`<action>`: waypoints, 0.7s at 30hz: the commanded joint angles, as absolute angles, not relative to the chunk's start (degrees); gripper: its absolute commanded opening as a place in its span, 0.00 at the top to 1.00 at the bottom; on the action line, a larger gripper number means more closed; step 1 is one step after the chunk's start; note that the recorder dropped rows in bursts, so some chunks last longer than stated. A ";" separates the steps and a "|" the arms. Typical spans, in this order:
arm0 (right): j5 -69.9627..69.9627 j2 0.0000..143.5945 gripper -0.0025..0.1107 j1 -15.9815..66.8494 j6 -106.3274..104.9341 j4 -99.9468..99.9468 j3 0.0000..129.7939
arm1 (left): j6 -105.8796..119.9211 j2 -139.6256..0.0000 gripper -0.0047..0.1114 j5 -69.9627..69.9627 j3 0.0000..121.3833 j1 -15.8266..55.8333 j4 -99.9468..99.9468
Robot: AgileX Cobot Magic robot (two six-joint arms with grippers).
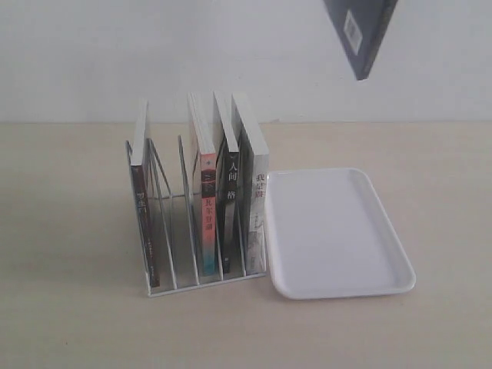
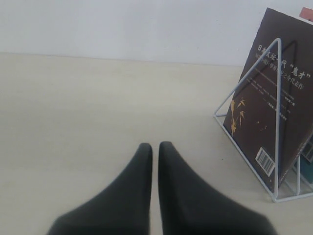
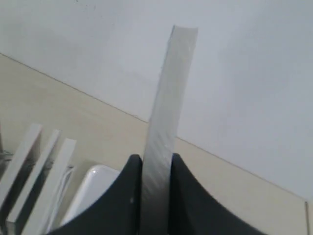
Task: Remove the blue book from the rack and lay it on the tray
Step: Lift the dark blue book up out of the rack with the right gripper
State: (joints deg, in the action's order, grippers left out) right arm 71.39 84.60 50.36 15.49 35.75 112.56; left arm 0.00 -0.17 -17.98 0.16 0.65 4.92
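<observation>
White wall (image 1: 154, 54) stands behind a pale wood-grain bench (image 1: 77, 323). Against that wall the right gripper (image 3: 155, 159) is clamped on the blue book (image 3: 173, 98), its two black fingers pressing the covers from either side. From the wrist camera the book shows edge-on, as a thin grey-white strip of page edges rising out of the gripper.

In the exterior view only its lower corner shows, cut off by the top of the picture. It is tilted, corner downward, and clear of everything, in the air well above the bench. The cover facing that camera is dark slate-blue with a small white barcode patch. The shade looks greyer than blue in this light, and the front cover cannot be seen.

Below it the white tray (image 1: 338, 290) lies flat with nothing on it, its near left corner just beside the rack (image 1: 165, 288). The rack holds four upright books: a black-spined one (image 1: 140, 192) at the left, then a red-and-teal spine (image 1: 207, 215), another black spine (image 1: 231, 200) and a white spine (image 1: 259, 207).

The left gripper (image 2: 155, 147) is closed to a thin slit and holds nothing, low over bare bench near the rack's end.
</observation>
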 commanded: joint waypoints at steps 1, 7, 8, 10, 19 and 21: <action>69.96 83.90 0.98 48.53 4.63 35.70 112.41 | -0.43 0.00 0.92 -17.62 0.00 0.49 4.93; 69.96 85.43 0.98 47.85 -7.61 33.08 112.41 | -0.43 0.00 0.92 -17.62 0.00 0.49 4.93; 69.96 85.89 0.98 47.85 -9.67 32.61 112.41 | -0.43 0.00 0.92 -17.62 0.00 0.49 4.93; 69.96 86.38 0.98 47.85 -13.92 31.18 112.41 | -0.43 0.00 0.92 -17.62 0.00 0.49 4.93; 69.96 87.29 0.98 43.01 -22.08 27.34 104.73 | -0.43 0.00 0.92 -17.62 0.00 0.49 4.93; 69.04 87.19 0.98 37.41 -24.62 18.98 102.54 | -0.43 0.00 0.92 -17.62 0.00 0.49 4.93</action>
State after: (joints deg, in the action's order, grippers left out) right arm 71.32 87.76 41.22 -22.03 23.32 103.71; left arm 0.00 -0.17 -17.98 0.16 0.65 4.92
